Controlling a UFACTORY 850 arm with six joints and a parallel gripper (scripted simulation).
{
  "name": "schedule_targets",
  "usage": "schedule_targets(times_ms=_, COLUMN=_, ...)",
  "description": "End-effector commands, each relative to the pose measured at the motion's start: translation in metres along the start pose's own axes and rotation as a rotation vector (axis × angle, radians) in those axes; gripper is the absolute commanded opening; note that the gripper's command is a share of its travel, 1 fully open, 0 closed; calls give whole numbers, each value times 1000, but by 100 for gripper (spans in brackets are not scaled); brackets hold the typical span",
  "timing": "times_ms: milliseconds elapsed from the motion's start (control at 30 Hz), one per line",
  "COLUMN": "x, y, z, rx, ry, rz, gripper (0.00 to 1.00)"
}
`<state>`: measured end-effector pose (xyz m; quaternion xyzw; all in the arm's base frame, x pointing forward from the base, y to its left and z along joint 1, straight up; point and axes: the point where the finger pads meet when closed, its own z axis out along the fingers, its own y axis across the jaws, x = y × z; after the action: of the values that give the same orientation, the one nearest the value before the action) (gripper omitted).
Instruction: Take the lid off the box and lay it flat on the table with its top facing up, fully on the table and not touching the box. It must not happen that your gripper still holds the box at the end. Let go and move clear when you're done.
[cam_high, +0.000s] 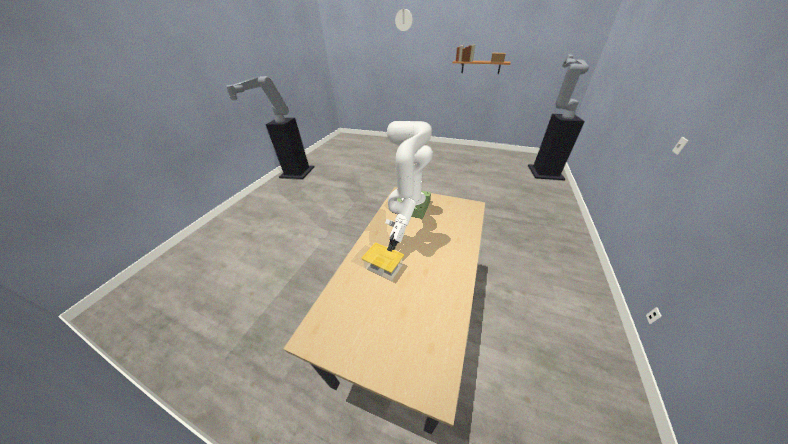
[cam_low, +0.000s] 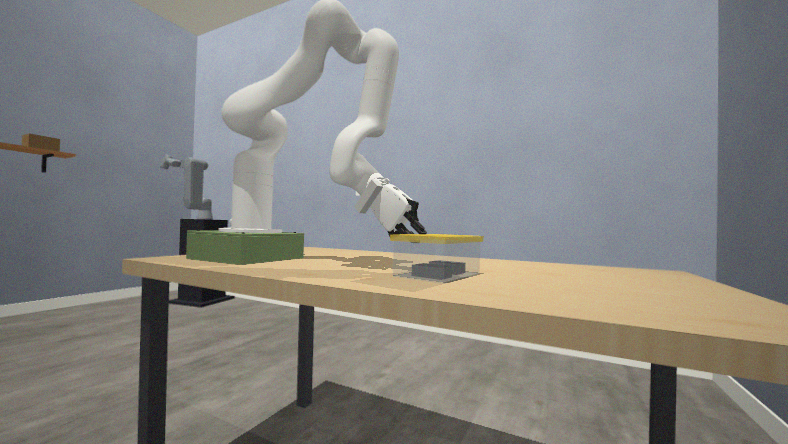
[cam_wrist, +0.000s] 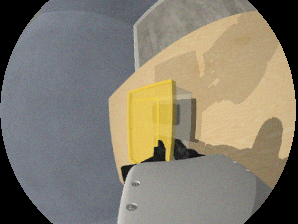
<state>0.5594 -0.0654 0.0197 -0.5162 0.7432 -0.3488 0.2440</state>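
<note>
The pincer (cam_low: 417, 228) is shut narrowly on the near edge of the yellow lid (cam_low: 441, 238), which sits on the clear box (cam_low: 441, 259) just below. The grasp looks made; the next move calls for a straight lift, then carrying the lid aside to bare table (cam_low: 551, 297).

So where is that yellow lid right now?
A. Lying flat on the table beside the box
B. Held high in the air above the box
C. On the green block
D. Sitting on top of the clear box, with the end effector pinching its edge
D: in the exterior view the yellow lid lies level on the clear box, and the end effector is closed on its near edge.
</note>
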Motion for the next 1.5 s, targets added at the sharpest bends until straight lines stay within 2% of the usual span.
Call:
schedule_targets(times_ms=0, x=0, y=-1, z=0, rx=1, ry=0, rz=0, gripper=0)
schedule_targets(times_ms=1467, x=0, y=-7, z=-4, rx=-52, ry=0, rz=0, gripper=0)
